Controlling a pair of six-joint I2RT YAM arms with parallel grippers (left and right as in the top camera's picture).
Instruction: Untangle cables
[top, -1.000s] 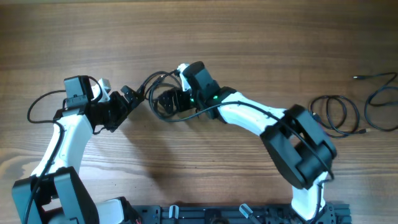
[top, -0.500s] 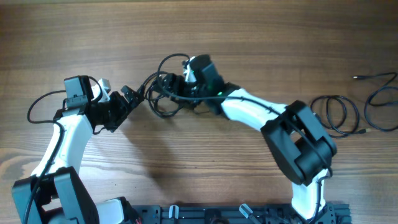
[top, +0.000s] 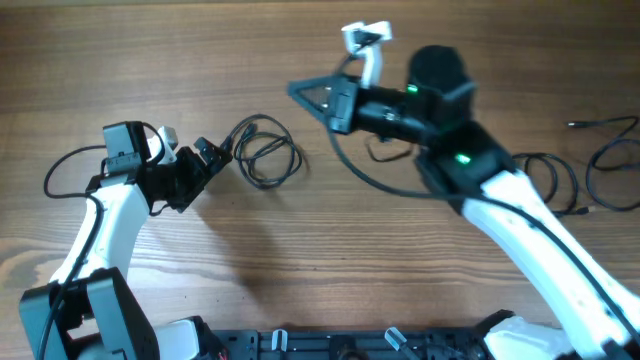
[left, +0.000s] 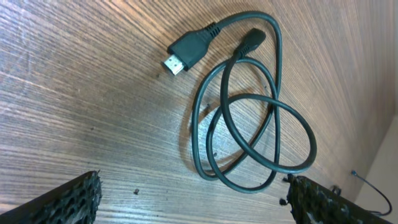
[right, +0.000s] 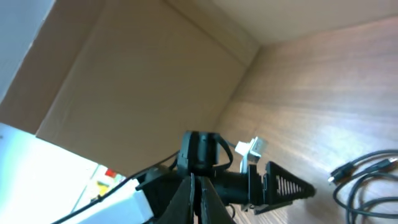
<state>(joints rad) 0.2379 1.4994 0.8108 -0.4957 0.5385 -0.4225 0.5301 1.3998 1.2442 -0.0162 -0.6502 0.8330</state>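
We see the left gripper (left: 193, 190) spread wide beside a looped cable (left: 249, 118), open table (top: 150, 50) beyond; right gripper (top: 297, 91) pinched shut, catch unclear.

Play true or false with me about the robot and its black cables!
1. The left fingers are open. True.
2. They are pinching the looped cable. False: it lies loose on the table ahead of them.
3. The right fingers are closed together. True.
4. All the cables sit in one pile. False: other cables lie far off at the table's right side.
5. The looped cable has a flat plug on one end. True.
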